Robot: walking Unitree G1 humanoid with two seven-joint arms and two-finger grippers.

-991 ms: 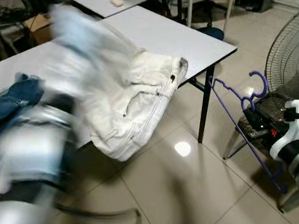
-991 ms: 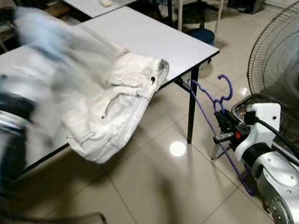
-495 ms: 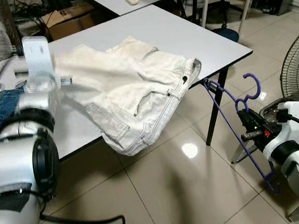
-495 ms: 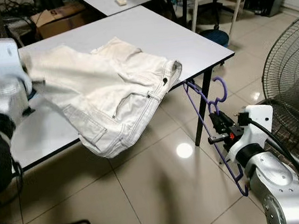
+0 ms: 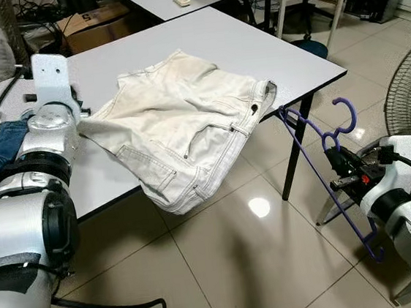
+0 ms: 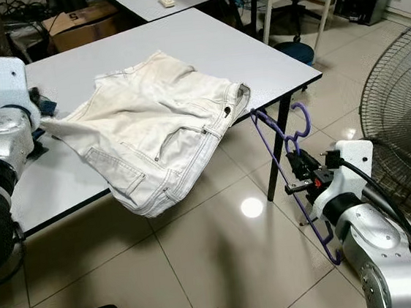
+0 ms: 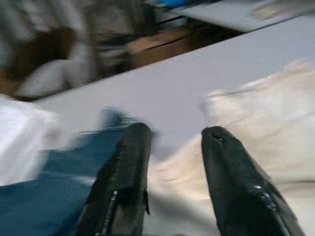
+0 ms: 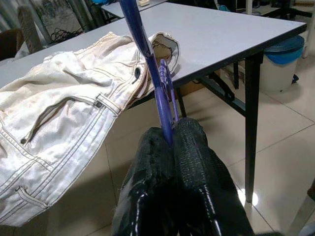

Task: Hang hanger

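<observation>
Workroom or office, plain white tables (image 5: 253, 46), tiled floor (image 5: 239, 261), cardboard box (image 5: 92, 22), standing fan (image 6: 400, 119)

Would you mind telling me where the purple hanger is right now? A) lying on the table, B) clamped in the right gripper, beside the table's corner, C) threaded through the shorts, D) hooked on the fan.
B: the right gripper is shut on the hanger, holding it off the floor beside the table corner, apart from the shorts.
</observation>
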